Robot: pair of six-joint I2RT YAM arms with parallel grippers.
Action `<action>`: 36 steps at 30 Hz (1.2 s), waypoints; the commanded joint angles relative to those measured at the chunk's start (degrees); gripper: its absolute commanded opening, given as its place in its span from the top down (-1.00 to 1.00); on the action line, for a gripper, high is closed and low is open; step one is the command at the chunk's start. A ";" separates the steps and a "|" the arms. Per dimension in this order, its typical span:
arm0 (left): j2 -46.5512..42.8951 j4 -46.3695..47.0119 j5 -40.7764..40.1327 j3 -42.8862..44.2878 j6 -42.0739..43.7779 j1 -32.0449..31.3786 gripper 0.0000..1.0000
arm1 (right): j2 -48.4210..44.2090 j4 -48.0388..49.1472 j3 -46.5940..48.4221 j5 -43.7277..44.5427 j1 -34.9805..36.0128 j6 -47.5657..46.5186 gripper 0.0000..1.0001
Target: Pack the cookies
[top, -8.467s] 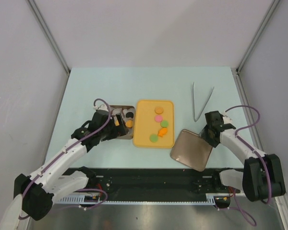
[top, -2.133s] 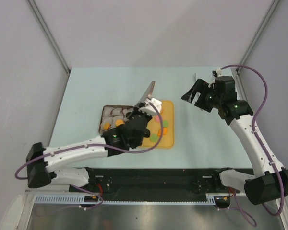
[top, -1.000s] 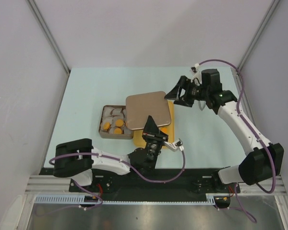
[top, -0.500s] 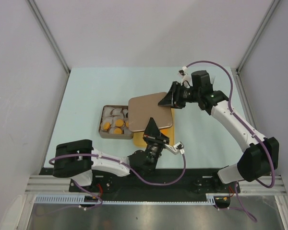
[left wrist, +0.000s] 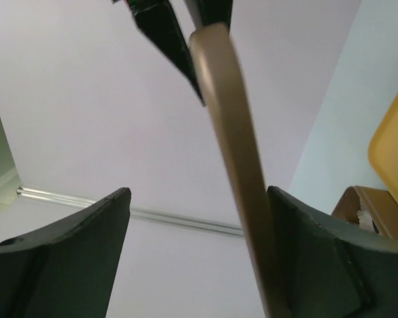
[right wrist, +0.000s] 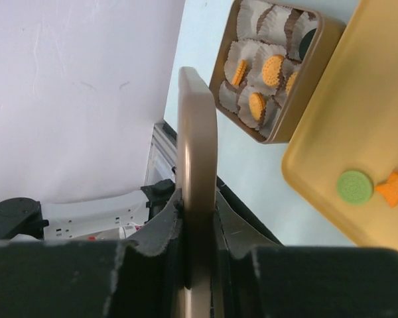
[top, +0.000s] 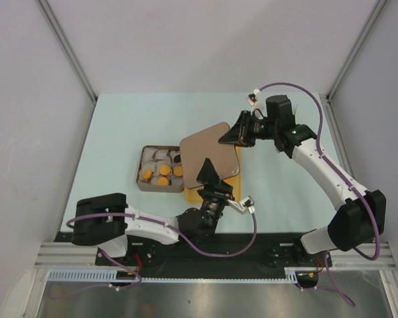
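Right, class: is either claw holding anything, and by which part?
The right claw pinches the flat bronze-coloured metal lid by its far right rim. The left claw is open astride the near rim, gripping nothing.

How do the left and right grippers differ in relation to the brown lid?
The right gripper is shut on the lid's edge, clamping both faces; the left gripper is open, with the lid's rim standing in its gap and wide room on one side. The right gripper holds the lid's far right corner; the left gripper sits at its near edge. Both straddle the one lid, raised over the yellow tray.
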 commanded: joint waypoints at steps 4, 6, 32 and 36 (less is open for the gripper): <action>-6.86 24.40 -5.00 3.18 1.15 1.54 -1.00 | -2.89 5.02 1.00 0.74 -4.70 -0.38 1.00; -9.40 24.40 -7.37 3.09 0.89 2.24 -1.00 | -2.90 6.52 1.00 0.22 -6.10 0.77 1.00; -30.50 24.57 -25.30 -6.23 -13.41 15.24 -1.00 | 13.01 46.87 1.00 -3.12 -3.92 25.47 1.00; -35.77 24.57 -27.94 -4.91 -18.01 19.29 -1.00 | 14.77 48.54 0.91 -3.13 0.29 23.11 1.00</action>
